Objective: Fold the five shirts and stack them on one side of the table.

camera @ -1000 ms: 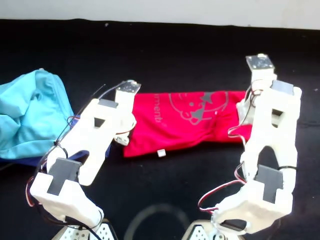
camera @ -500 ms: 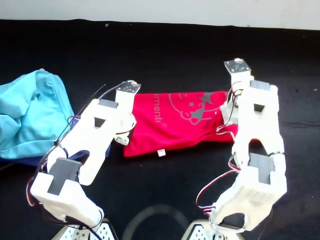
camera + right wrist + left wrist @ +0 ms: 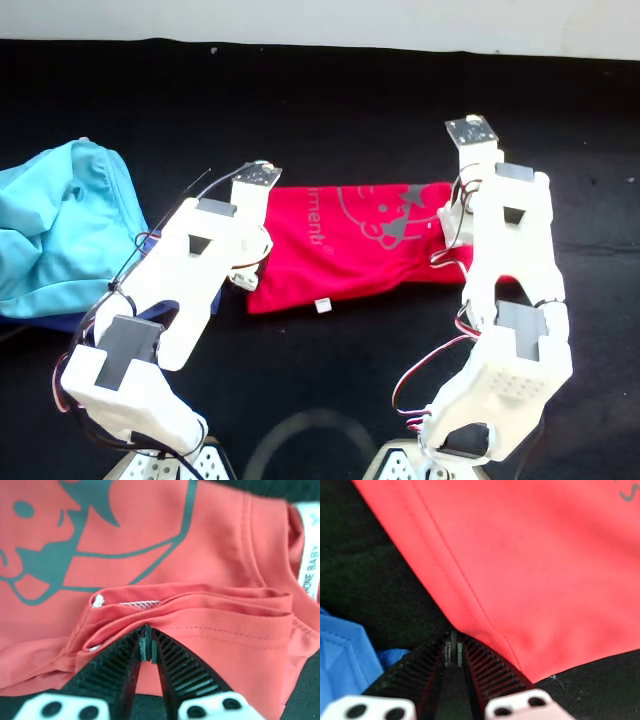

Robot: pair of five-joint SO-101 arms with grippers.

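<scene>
The shirt (image 3: 360, 245) is lying part-folded in the middle of the tabletop (image 3: 330, 110). It is looking soft, light and likely to slump, so I am judging stitched hems the best hold. My left end effector (image 3: 454, 652) is clamping one hem edge, and my right end effector (image 3: 146, 647) is pinching folded layers at the opposite end. A blue pile (image 3: 60, 230) is sitting beside my left arm.

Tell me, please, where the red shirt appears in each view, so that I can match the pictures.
High view: the red shirt lies across the middle of the black table, right of the turquoise garment.
Left wrist view: its hemmed corner is pinched in the left gripper.
Right wrist view: its folded edge is pinched in the right gripper.
Shared landmark: the shirt's grey print, just a trace in the left wrist view.
</scene>
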